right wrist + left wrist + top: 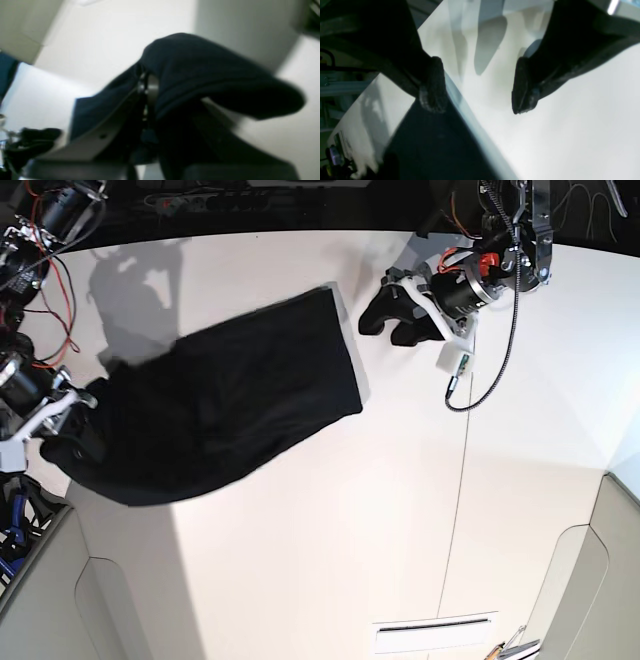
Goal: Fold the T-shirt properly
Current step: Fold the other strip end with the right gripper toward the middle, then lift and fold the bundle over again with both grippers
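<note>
The right hand point(75, 430) sits at the near left side of the desk point(400, 510) in the base view. Its two sides are pressed together on a bunch of the T-shirt point(220, 410). In the right wrist view the black cloth point(200, 75) is humped up over the hand point(147, 90) and folds down around it, so you cannot see the tips well. That view is blurry.

From the right hand, the T-shirt stretches away across the white desk toward the far middle. It is big, black and soft. The part by the right hand is bunched and rounded. The far part is flatter and ends in a straight edge with two clear corners. The cloth looks a bit lifted near the right hand, and it throws a gray shadow on the desk behind it.

Farther off, on the right side of the base view, is the left hand point(395, 315). It is just beside the far corner of the T-shirt but not touching it. In the left wrist view its two dark fingers point(433, 85) stand wide apart with nothing between them. The left hand point(475, 97) hangs over the bare white desk point(570, 125), and the T-shirt's dark edge point(432, 145) lies below one finger.

A black cable point(490, 370) curls down from the left arm and back up to the left hand.
</note>
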Robot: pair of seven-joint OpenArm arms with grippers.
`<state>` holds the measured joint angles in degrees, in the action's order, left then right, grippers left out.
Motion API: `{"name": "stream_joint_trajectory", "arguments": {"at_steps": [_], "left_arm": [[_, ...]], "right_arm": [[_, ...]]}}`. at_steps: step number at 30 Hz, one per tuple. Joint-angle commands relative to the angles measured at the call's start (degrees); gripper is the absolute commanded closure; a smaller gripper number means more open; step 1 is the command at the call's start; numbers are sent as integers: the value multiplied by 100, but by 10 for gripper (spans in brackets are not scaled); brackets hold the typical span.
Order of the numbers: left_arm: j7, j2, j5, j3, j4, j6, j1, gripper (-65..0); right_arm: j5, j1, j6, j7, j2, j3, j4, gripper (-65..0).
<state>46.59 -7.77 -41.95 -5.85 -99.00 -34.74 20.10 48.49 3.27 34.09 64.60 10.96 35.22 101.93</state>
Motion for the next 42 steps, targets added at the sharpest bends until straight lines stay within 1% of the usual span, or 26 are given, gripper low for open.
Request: {"name": "stream_joint_trajectory", "arguments": {"at_steps": [1, 3, 7, 10, 12, 13, 14, 15, 16, 17, 18, 20, 22, 24, 28, 31, 34, 36, 39, 42], "left_arm": [[-52, 52, 13, 46, -74, -13, -28, -436], [-55, 144, 70, 118, -74, -13, -28, -436], [-52, 205, 68, 170, -74, -13, -28, -436], [-50, 203, 70, 170, -74, -13, -28, -436], [-50, 203, 59, 170, -74, -15, -28, -436], [-37, 203, 31, 170, -74, -15, -28, -436], [2, 203, -61, 170, -74, -17, -28, -436], [42, 203, -144, 164, -79, -22, -26, -436], [125, 201, -245, 164, -85, -26, -26, -436], [229, 201, -328, 140, -103, -74, -26, -436], [358, 201, -420, 83, -127, -138, -24, -436], [601, 203, -675, -96, -181, -245, -20, -436], [776, 203, -944, -356, -238, -262, -13, -435], [798, 201, -1117, -656, -321, -262, 13, -435], [813, 201, -1193, -1158, -413, -262, 11, -435], [835, 129, -1246, -1419, -413, -262, 17, -435], [890, -39, -1360, -1506, -413, -262, 26, -435], [896, -120, -1451, -1513, -413, -262, 26, -435], [896, -129, -1508, -1513, -413, -264, 26, -435], [894, -131, -1504, -1539, -413, -262, 24, -435]], "right_arm": [[92, 101, 17, -131, -52, -149, 219, 0], [-24, 101, 17, -133, -280, -588, 407, 0], [-507, 98, 17, -140, -730, -1613, 542, 0], [-1080, 66, 17, -140, -1056, -2389, 487, 0], [-1427, 63, 17, -138, -1167, -2927, 363, 0], [-1631, 63, 17, -146, -1200, -3174, 284, -48], [-1818, 63, 17, -197, -1207, -3410, 175, -172], [-1956, 66, 11, -249, -1202, -3615, 55, -274], [-2087, 66, -55, -313, -1189, -3807, -70, -356], [-2190, 66, -90, -313, -1189, -3987, -181, -404], [-2251, 66, -90, -308, -1189, -4157, -282, -418], [-2282, 66, -87, -310, -1189, -4487, -433, -417], [-2282, 68, -90, -332, -1189, -4804, -459, -417], [-2284, 83, -90, -404, -1191, -5084, -459, -417], [-2474, 87, -90, -763, -1193, -5532, -459, -417], [-2520, 114, -90, -809, -1196, -5842, -459, -417], [-2568, 116, -90, -813, -1196, -6092, -459, -417], [-2761, 116, -90, -802, -1193, -6214, -459, -417], [-3112, 149, -85, -807, -1191, -6328, -459, -417], [-3154, 302, -90, -793, -1191, -6347, -457, -416]]}}
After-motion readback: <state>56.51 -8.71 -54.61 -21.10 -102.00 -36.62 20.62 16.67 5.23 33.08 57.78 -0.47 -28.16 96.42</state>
